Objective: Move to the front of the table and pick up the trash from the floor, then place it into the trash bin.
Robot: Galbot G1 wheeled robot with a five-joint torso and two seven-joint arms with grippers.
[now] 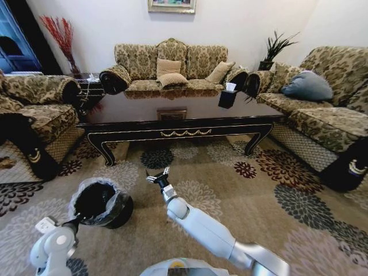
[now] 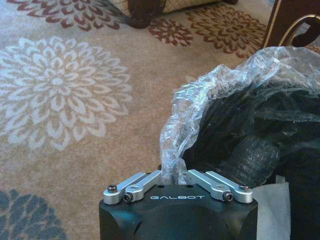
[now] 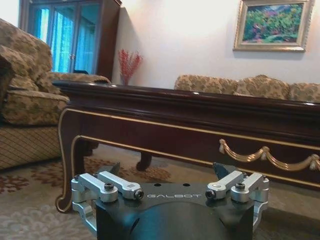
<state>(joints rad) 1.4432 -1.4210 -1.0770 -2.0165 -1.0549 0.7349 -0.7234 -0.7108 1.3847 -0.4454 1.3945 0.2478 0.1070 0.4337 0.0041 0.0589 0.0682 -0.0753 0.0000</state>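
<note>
Both tools low: left tool (image 2: pixel 176 176) on trash bin (image 1: pixel 102 202) liner (fingertips hidden).

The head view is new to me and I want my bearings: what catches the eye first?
The long dark table with gold trim spans the middle, sofas around it. On the flowered floor before it, the right gripper reaches forward, fingers spread. Lower left, the left gripper pinches the clear liner of the black trash bin.

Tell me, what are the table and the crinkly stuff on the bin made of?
The table looks like dark polished wood: it mirrors the sofa. The liner on the trash bin looks like thin clear plastic, wrinkled and shiny; the left gripper pinches its edge.
</note>
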